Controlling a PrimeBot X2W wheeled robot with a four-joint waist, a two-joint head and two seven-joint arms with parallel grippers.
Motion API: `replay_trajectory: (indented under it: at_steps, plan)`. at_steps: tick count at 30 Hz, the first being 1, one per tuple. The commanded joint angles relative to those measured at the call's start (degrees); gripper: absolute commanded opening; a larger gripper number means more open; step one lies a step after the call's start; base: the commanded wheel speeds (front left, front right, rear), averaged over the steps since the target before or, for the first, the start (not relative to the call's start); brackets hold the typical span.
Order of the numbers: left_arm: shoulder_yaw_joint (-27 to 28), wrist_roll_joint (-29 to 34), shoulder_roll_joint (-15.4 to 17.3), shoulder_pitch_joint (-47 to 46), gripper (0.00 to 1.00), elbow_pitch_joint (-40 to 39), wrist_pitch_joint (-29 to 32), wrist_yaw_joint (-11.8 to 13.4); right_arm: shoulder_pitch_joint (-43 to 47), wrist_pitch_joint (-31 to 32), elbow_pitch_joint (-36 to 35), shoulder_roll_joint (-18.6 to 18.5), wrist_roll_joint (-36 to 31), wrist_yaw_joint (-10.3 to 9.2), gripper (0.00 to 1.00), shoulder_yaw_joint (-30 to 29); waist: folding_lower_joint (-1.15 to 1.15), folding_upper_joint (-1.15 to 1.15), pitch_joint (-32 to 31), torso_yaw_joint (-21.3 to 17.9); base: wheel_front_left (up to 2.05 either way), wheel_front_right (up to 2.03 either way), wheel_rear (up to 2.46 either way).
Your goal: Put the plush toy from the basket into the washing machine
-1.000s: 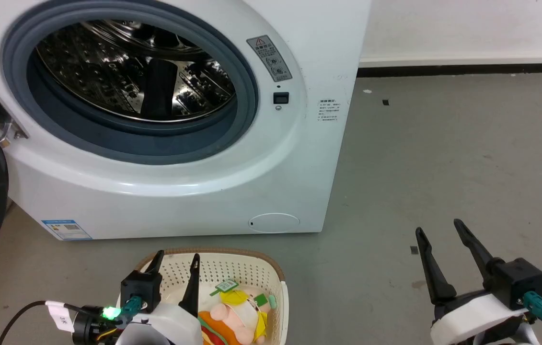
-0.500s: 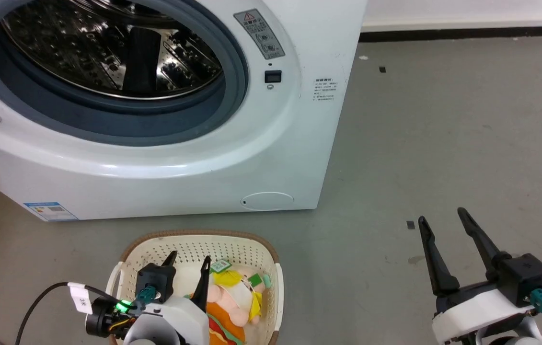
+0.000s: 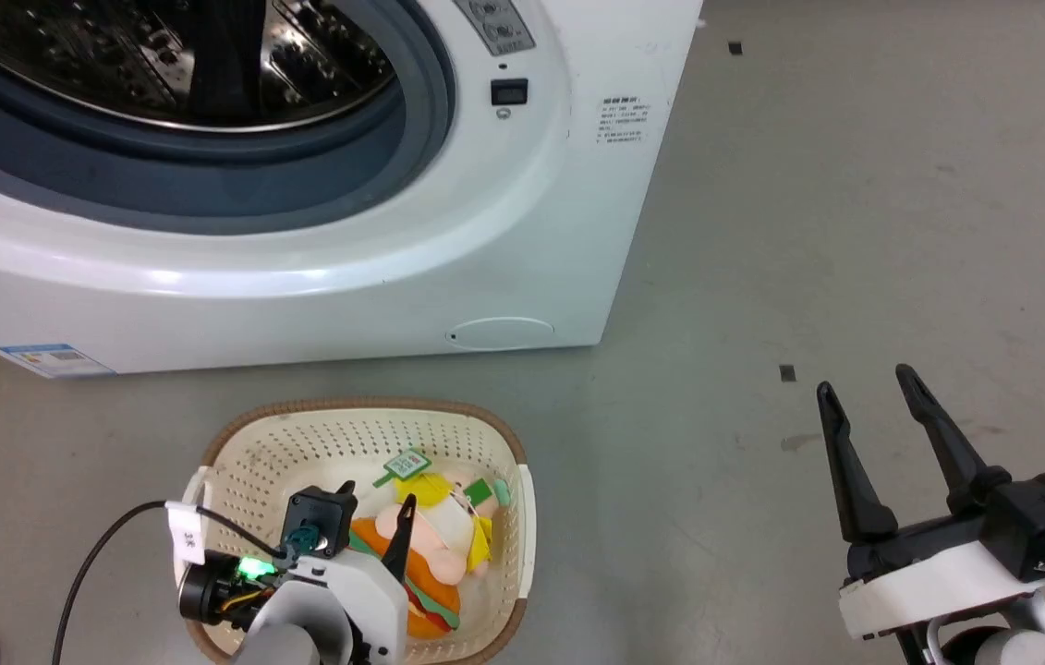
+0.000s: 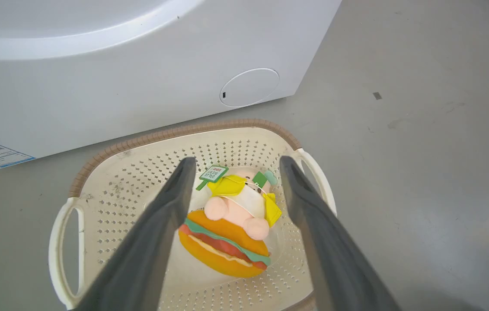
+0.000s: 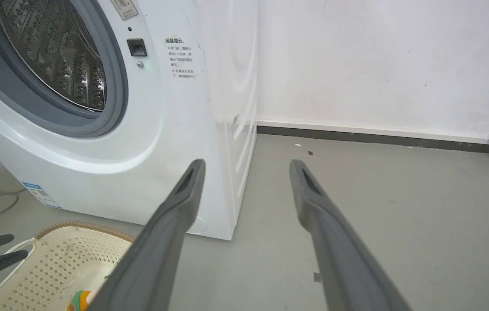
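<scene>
Inside rim of basket [image 4: 175, 132], L pincer [image 4: 236, 159] spread above plush toy [image 4: 227, 242].

Head view: set high, facing forward and steeply down. Lower front of the washing machine [image 3: 300, 277] across the top, basket [image 3: 365, 404] near the bottom edge, grey floor [image 3: 808, 231] at right. Middle distance.

Left wrist view: close above the basket, looking down along the left gripper [image 4: 236, 159] toward the machine's base panel.

Right wrist view: set lower and further right, looking nearly level along the right gripper [image 5: 247, 160] at the machine's front corner and the white wall [image 5: 378, 65] behind.

Shared by all three: basket rim, machine front, floor.
</scene>
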Motion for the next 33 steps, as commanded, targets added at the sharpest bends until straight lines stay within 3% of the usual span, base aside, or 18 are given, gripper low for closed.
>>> replay_trajectory:
  at_steps: [1,21,33]
  plan:
    - [-0.81,-0.49,0.57,-1.98,1.00,2.06,-0.38,-0.28,-1.26,-0.62,-0.70,-0.01,0.43,0.02,1.00,0.11,-0.01,0.00,1.63,-0.39,0.00,0.00,0.00]
    - [-7.97,-2.85,4.59,-13.43,1.00,15.06,-3.47,-1.53,-3.51,-3.01,-4.00,-0.01,1.73,0.02,1.00,0.47,-0.01,0.00,12.14,-1.66,0.00,0.00,0.00]
    - [-13.18,-1.90,7.41,-20.44,1.00,23.33,-3.73,-0.62,-4.61,-4.44,-5.31,-0.01,3.62,0.03,1.00,2.09,-0.01,0.00,18.62,-3.77,0.00,0.00,0.00]
